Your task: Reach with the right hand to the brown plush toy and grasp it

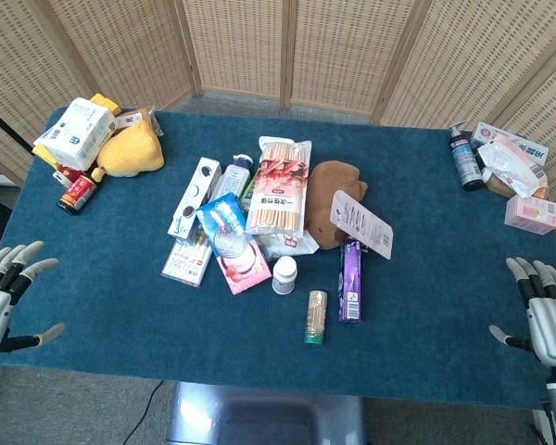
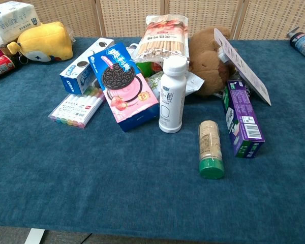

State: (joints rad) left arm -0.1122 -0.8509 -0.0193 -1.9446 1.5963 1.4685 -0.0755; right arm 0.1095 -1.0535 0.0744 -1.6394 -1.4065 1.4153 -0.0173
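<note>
bright even light | soft shadows | sharp focus | no glare

Blue-carpeted table (image 1: 426, 315) strewn with goods. At centre, brown plush toy (image 1: 335, 185), white bottle (image 2: 172, 94), purple box (image 2: 242, 120), cookie box (image 2: 126, 85). At far left, yellow plush toy (image 1: 130, 151).

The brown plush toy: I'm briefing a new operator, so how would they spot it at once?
Look at the heap mid-table on the blue cloth. The brown plush toy lies at its right edge, beside the chopsticks pack, under a leaning white card. It is the only soft, furry brown item; the other plush is yellow.
</note>
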